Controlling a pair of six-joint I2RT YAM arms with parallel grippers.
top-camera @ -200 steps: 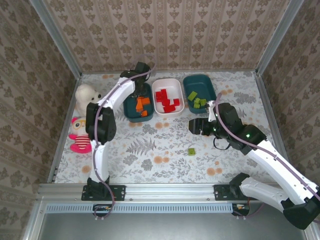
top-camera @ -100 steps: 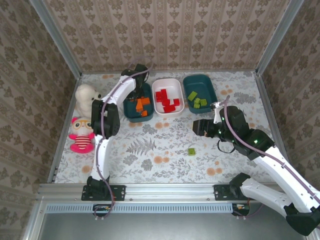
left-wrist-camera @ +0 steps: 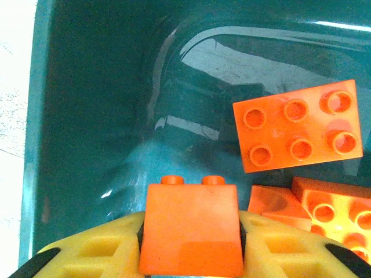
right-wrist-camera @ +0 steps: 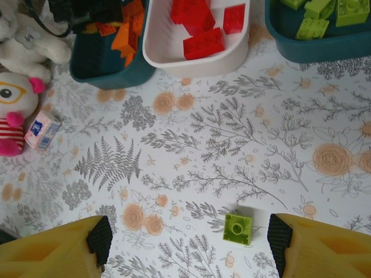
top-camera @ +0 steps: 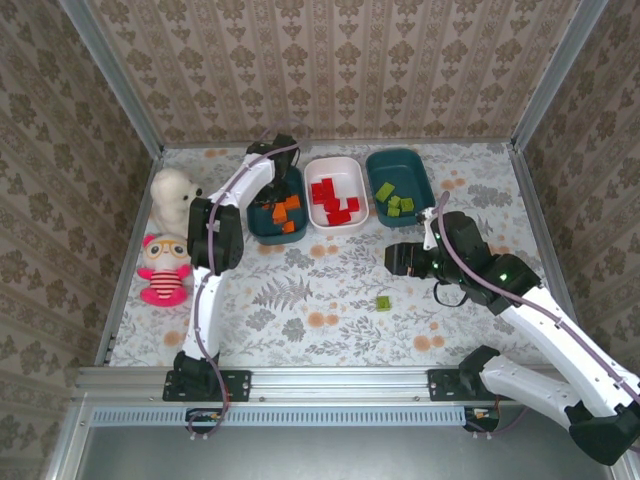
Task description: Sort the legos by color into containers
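My left gripper (left-wrist-camera: 191,255) hangs low inside the left dark teal tub (left-wrist-camera: 104,116), shut on an orange lego (left-wrist-camera: 191,229) that stands between its yellow fingers. Several more orange legos (left-wrist-camera: 298,124) lie in that tub to the right. From above, the left gripper (top-camera: 283,185) is over this tub (top-camera: 268,232). The white tub (top-camera: 340,168) holds red legos (right-wrist-camera: 203,43). The right teal tub (top-camera: 405,165) holds light green legos (right-wrist-camera: 316,23). My right gripper (right-wrist-camera: 188,243) is open above the table. One light green lego (right-wrist-camera: 238,227) lies on the cloth below it, close to its right finger.
A white plush bear (top-camera: 170,195) and a pink doll (top-camera: 162,268) lie at the table's left edge. A small pink-and-blue packet (right-wrist-camera: 42,130) lies beside the doll. The loose green lego (top-camera: 383,302) sits on the flowered cloth in front of the tubs.
The left wrist has shifted a little further over the teal tub with the orange lego. The right gripper has drifted slightly right and stayed open.
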